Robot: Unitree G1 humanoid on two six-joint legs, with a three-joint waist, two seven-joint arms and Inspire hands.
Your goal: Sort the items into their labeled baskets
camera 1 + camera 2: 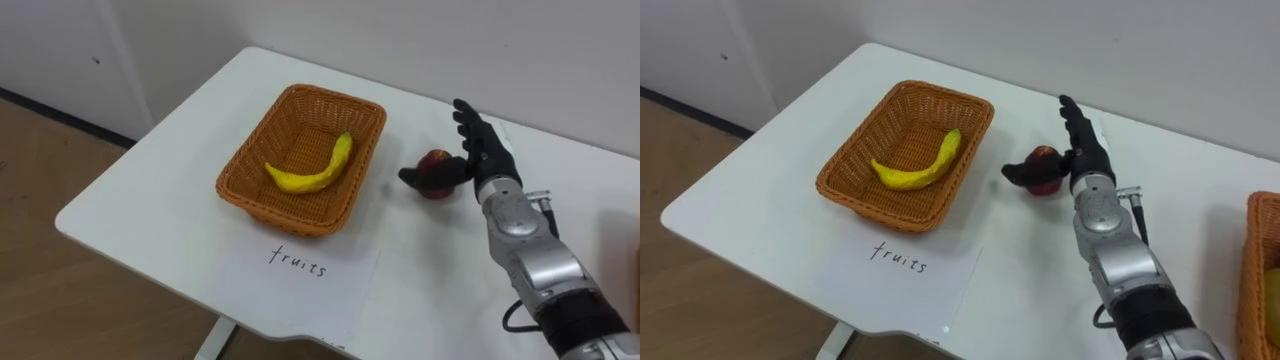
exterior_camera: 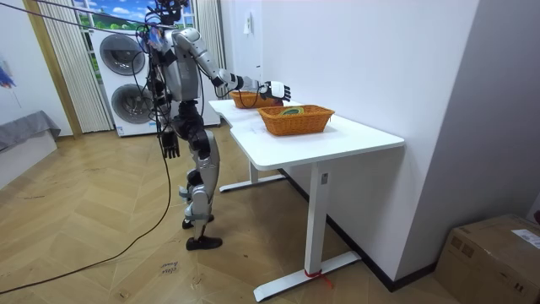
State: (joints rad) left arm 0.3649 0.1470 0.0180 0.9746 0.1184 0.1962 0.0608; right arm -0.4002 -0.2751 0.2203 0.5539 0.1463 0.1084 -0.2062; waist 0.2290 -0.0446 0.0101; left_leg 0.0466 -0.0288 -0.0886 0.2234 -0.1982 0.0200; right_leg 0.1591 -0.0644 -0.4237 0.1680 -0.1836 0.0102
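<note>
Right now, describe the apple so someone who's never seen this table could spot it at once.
On the white table, find the wicker basket holding a banana. The apple sits on the bare tabletop just right of that basket, beside the right hand, whose thumb crosses it. It is small, round and red, unlike the long yellow banana, and outside the basket.

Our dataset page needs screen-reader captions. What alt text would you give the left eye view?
The robot's right hand, fingers straight, hovers by a red apple on a white table, thumb across the apple's front. To its left a wicker basket holds a banana, with a labelled paper sheet in front.
</note>
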